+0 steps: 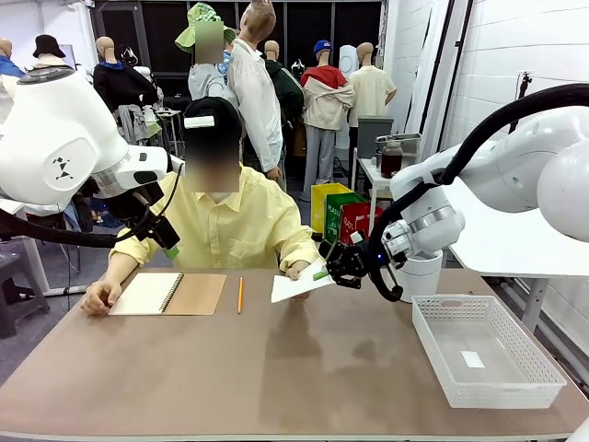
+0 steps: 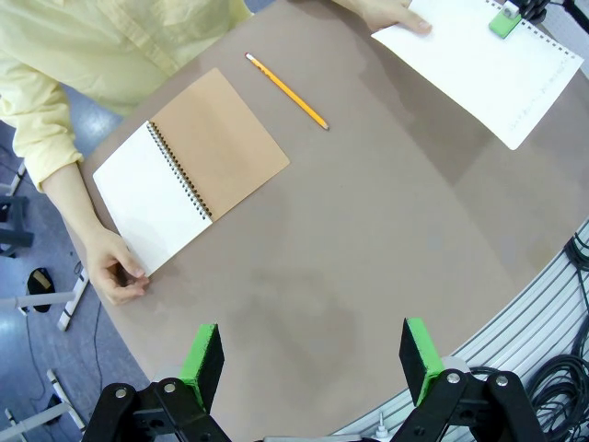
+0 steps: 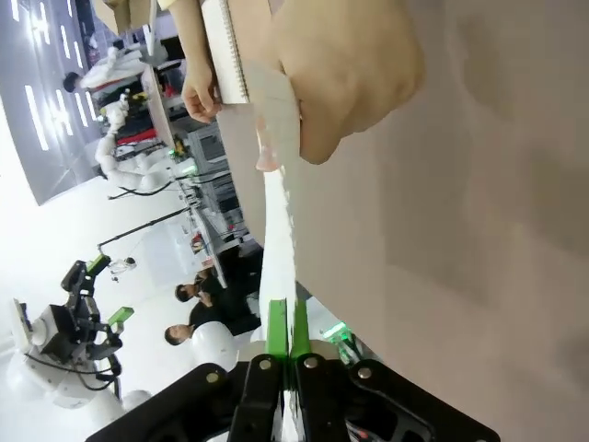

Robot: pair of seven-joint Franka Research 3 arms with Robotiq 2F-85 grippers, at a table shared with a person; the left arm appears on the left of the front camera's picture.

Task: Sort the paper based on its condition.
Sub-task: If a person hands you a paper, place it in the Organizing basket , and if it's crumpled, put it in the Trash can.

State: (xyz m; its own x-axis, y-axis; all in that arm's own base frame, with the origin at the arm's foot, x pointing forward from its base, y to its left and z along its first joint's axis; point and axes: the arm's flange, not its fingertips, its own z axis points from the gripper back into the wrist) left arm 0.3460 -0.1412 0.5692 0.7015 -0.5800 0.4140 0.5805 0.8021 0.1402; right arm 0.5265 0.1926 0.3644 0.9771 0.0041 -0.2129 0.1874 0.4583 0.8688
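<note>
paper (image 1: 299, 285): flat sheet, held over the table's far side, shared with the person's hand (image 1: 299, 269)
right gripper (image 1: 324, 273): clamped on the sheet's edge
left gripper (image 2: 313, 354): spread wide, nothing held
handling: pull to be delayed until the sheet is released; creasing to be avoided

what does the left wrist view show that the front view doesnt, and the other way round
Left wrist view: the left gripper seen from above, its fingers wide open over bare table. Front view: the white basket at the robot's right, with a flat paper piece lying in it. Both: the open notebook, the pencil, and the sheet pinched by the right gripper while the person's hand holds its other end.
</note>
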